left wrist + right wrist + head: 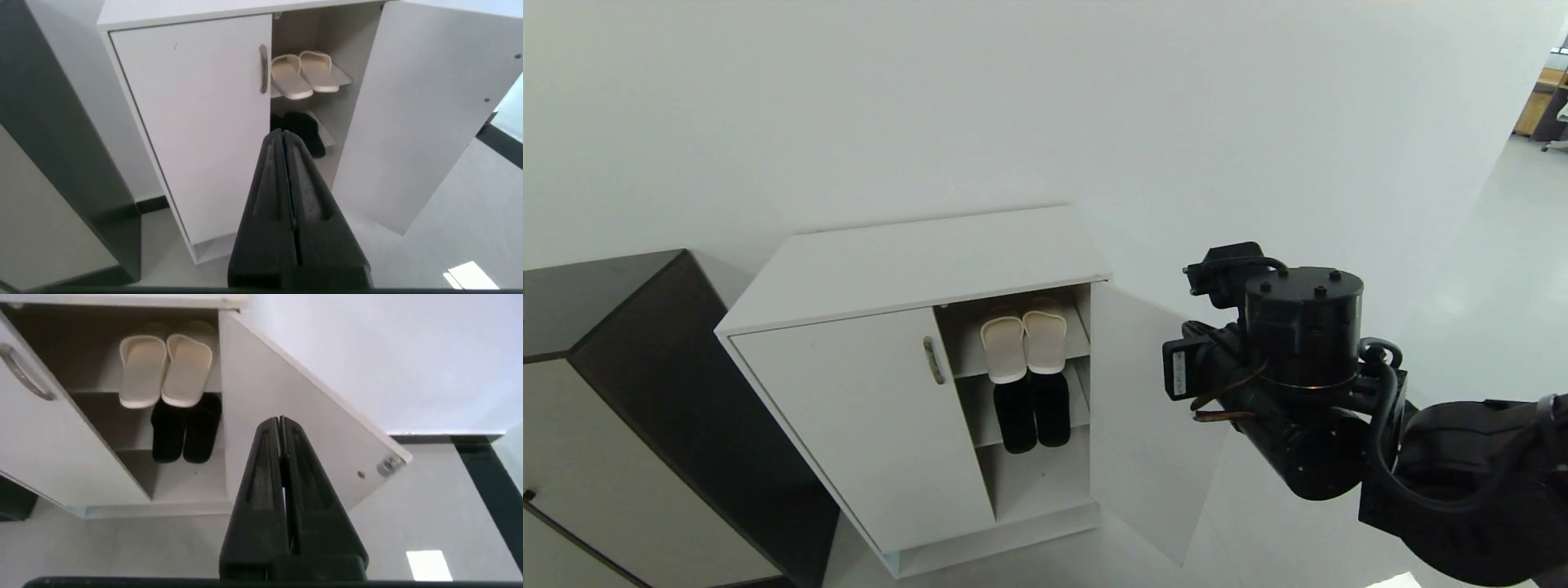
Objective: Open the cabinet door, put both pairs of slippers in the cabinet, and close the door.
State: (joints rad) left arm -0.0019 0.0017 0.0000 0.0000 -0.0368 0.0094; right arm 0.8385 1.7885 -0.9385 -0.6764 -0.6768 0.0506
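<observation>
- Right fingers (263,478) are pressed together and hold nothing. They sit near the open door (278,384), placed, I judge, to swing it shut.
- Left fingers (270,184) are likewise closed and empty, facing the cabinet (188,98).
- White slippers (1023,343) lie on the upper shelf and black slippers (1033,416) on the one below, so stowing looks done.

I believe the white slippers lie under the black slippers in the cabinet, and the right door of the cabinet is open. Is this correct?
Not fully. The white slippers lie above the black slippers, not under them; the head view shows it. They are in the cabinet, and its right door is open, as you say.
</observation>
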